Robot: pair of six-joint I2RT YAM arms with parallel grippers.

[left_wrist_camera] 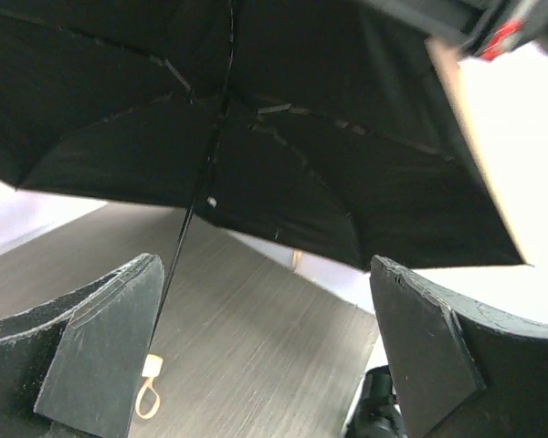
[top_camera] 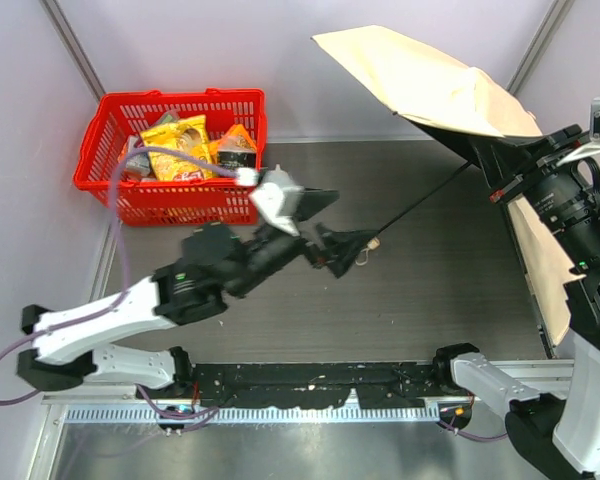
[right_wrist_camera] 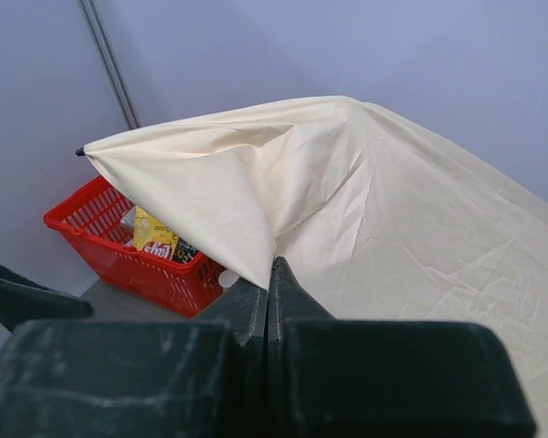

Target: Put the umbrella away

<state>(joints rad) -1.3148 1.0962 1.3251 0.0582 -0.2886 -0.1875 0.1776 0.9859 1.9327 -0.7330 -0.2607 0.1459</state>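
Umbrella point(top_camera: 430, 80) wide open, canopy at one o'clock, knob handle point(top_camera: 375, 241) mid-tabletop point(top_camera: 430, 290). Right gripper point(right_wrist_camera: 272, 271) is clenched on the cream fabric; left gripper point(left_wrist_camera: 265, 269) is spread wide, empty, beside the handle. Collapsing looks underway, and next comes a grab on the shaft, up from that handle.

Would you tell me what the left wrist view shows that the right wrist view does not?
Only left wrist: the umbrella's black underside, shaft, handle and the open left gripper. Only right wrist: the cream outside, the basket and the right gripper shut on the fabric. Both: the open umbrella.
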